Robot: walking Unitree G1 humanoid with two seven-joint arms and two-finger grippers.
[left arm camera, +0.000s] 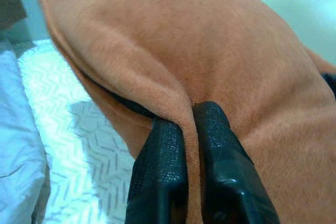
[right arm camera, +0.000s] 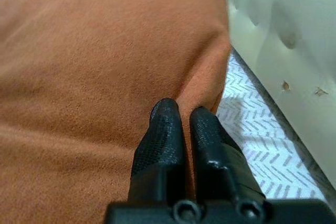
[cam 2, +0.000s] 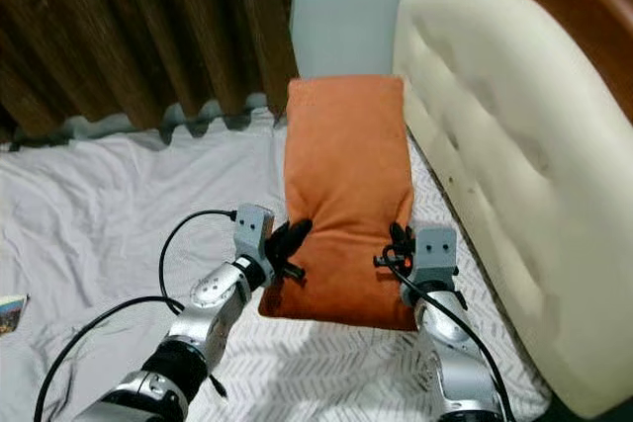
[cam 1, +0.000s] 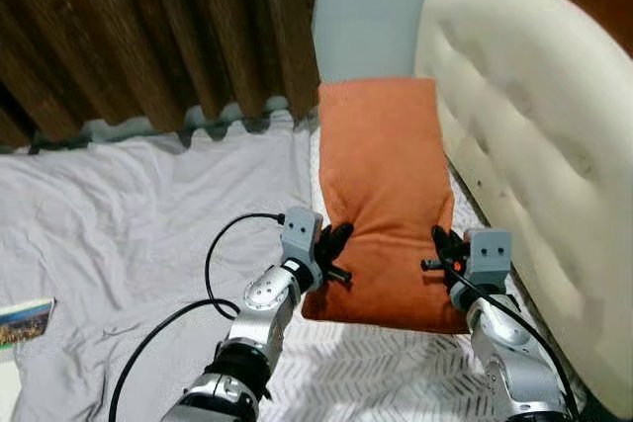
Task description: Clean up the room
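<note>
**Both grippers pinch an orange pillow at the head of the bed**

A bed fills the scene, its grey sheet (cam 1: 148, 214) rumpled across the left side and a white mattress cover with a grey chevron print (cam 1: 376, 373) showing along the right edge near the cream tufted headboard (cam 1: 534, 145). Brown curtains (cam 1: 148, 37) hang behind the far edge of the bed.

An orange pillow (cam 1: 381, 175) is held up lengthwise above the bed's right edge, just beside the headboard, its far end against the pale wall. The left gripper (cam 1: 334, 244) has its fingers (left arm camera: 163, 166) clamped on a fold of fabric at the pillow's near left side. The right gripper (cam 1: 442, 244) has its fingers (right arm camera: 165, 129) pressed together on a fold at the near right side. Both silver arms reach forward from the near edge, black cables looping off them.

A small colourful book or card (cam 1: 25, 323) rests at the bed's left edge.
</note>
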